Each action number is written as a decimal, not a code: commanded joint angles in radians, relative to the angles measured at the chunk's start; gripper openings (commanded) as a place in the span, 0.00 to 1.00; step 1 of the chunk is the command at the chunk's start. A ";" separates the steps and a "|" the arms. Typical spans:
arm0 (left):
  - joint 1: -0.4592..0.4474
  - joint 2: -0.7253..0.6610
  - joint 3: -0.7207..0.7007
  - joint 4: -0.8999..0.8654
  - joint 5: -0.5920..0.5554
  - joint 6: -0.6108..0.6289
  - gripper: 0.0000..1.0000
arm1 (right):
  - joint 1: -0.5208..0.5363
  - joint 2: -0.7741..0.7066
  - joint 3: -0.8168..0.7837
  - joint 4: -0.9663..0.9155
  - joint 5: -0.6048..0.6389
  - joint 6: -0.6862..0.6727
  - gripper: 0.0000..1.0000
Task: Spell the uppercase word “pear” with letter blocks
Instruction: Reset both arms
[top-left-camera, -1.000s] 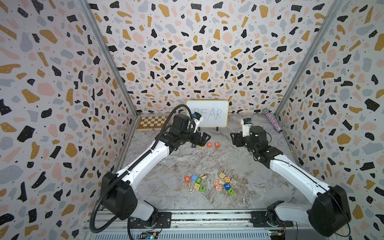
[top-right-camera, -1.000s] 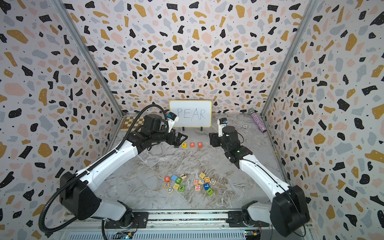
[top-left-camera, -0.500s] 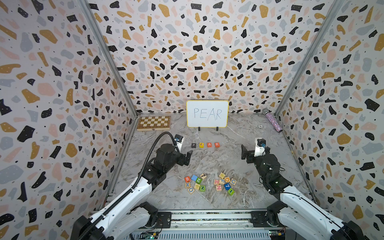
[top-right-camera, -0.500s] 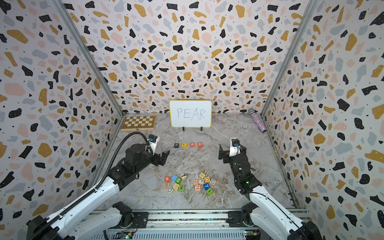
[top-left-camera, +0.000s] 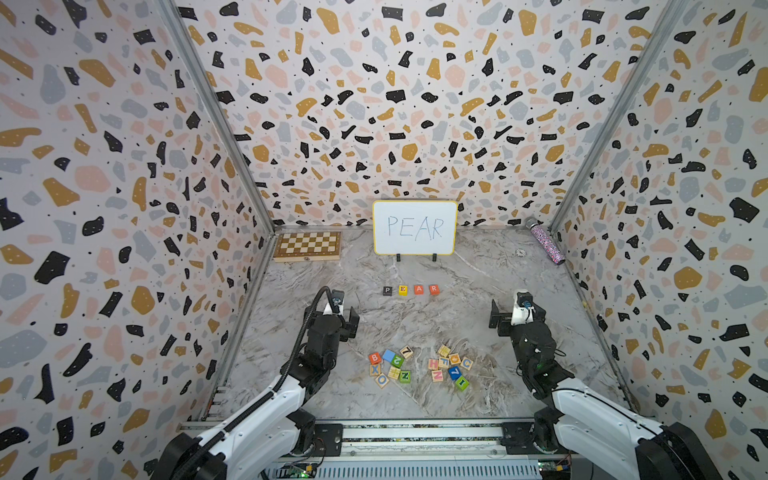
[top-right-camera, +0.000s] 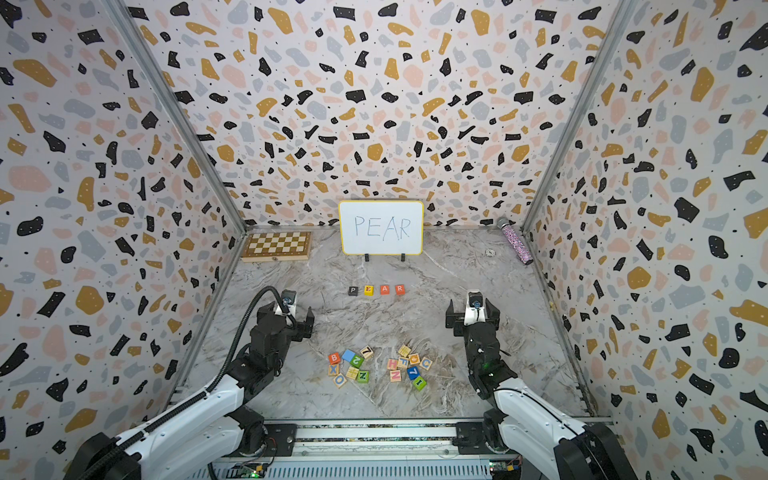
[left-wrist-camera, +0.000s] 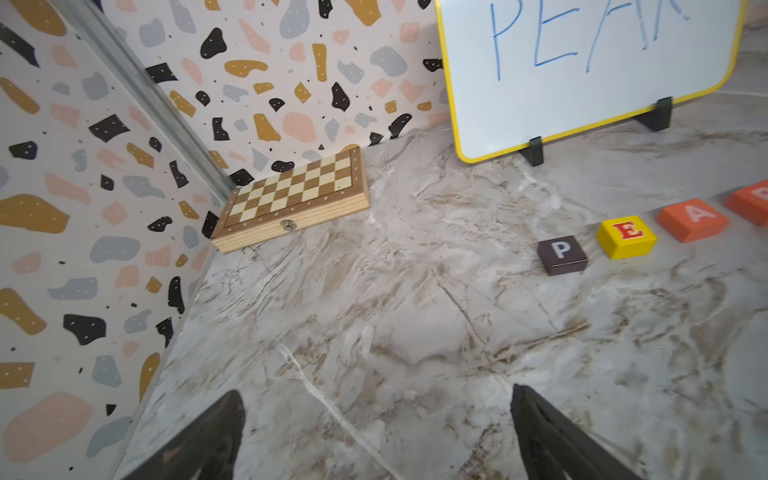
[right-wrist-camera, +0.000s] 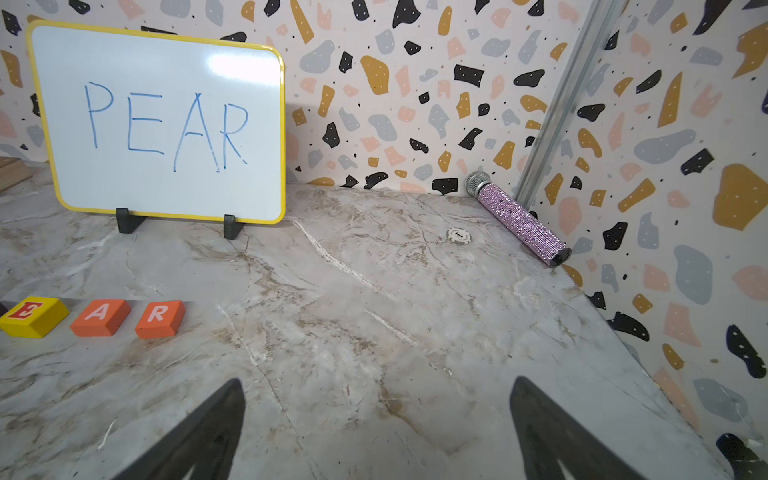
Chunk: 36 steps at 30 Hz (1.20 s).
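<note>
Left gripper (left-wrist-camera: 374, 392) and right gripper (right-wrist-camera: 376, 380) hover empty with jaws wide apart, the letter blocks (top-left-camera: 418, 289) lying ahead between them in a row reading PEAR, a closed chess box (left-wrist-camera: 291, 203) beyond the left gripper.

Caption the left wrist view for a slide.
P, E, A, R blocks in a row before the whiteboard; chessboard in the corner; left tool open.

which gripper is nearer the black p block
Left. The left gripper hangs open short of the black P block, off its outer side; the right gripper is past the R block at the row's other end.
</note>
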 joint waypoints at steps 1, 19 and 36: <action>0.045 0.081 -0.062 0.253 -0.073 0.011 0.99 | -0.059 0.049 -0.026 0.116 0.032 0.012 1.00; 0.231 0.425 -0.004 0.542 0.107 0.006 0.99 | -0.154 0.327 -0.004 0.367 -0.093 -0.057 1.00; 0.350 0.511 0.043 0.520 0.252 -0.078 0.99 | -0.316 0.532 -0.019 0.590 -0.400 -0.063 0.99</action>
